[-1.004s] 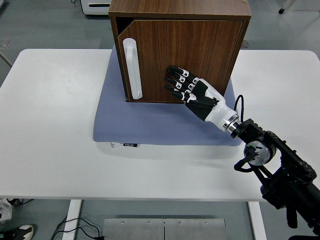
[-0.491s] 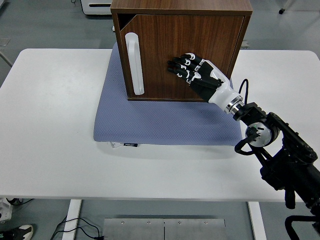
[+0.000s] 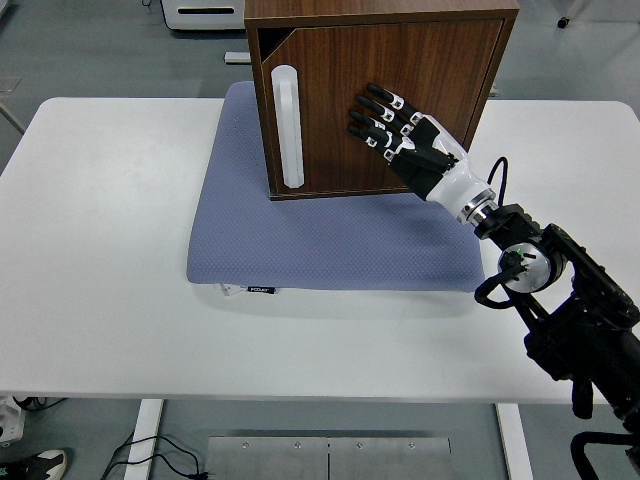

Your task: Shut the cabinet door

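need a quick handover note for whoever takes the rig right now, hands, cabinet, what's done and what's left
Right hand: fingers spread flat against the cabinet door, holding nothing. Left hand: not in view.
The wooden cabinet stands on the blue mat at the far side of the white table. The door's white handle is on its left side.
Done: door looks shut; a small dark gap shows at its cut-off top left corner.
Left: pull the hand away.

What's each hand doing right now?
Right hand: open, fingers flat against the cabinet door, holding nothing.
Left hand: not in view.
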Robot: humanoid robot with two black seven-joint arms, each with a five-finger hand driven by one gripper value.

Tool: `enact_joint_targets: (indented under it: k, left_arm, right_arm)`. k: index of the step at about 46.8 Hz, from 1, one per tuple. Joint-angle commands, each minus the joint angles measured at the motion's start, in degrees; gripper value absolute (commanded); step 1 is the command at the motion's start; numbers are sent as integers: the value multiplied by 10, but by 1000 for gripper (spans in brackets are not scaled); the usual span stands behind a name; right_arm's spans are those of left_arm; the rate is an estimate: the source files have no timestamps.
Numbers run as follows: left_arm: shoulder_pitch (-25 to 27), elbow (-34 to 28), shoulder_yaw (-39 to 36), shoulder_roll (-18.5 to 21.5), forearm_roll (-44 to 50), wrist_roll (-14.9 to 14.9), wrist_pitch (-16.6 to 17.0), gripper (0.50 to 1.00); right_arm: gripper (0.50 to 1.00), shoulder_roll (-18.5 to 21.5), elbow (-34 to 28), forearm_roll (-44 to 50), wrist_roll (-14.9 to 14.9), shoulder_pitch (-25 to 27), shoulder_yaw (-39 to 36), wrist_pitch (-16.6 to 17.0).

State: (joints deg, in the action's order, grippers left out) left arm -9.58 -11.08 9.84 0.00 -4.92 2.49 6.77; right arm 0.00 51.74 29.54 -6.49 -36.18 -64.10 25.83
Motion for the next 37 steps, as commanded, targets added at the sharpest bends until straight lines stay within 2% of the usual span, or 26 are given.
enact_joint_targets:
  k: [1, 7, 16, 24, 37]
  left_arm:
    - [0, 0, 0, 0, 0, 1, 0, 1000]
    - [0, 0, 0, 0, 0, 0, 0, 1000]
    - [0, 0, 0, 0, 0, 0, 0, 1000]
    - [0, 0, 0, 0, 0, 0, 0, 1000]
    - [0, 0, 0, 0, 0, 1, 0, 1000]
  right_arm:
    - [1000, 0, 10, 1, 1, 7, 5, 5]
    - [1000, 0, 35, 0, 0, 24, 21, 20]
    - [1000, -1, 78, 1, 0, 53, 24, 24]
    - [1000, -39, 107, 3, 0, 88, 23, 37]
    - [1000, -93, 144, 3, -2, 140, 3, 38]
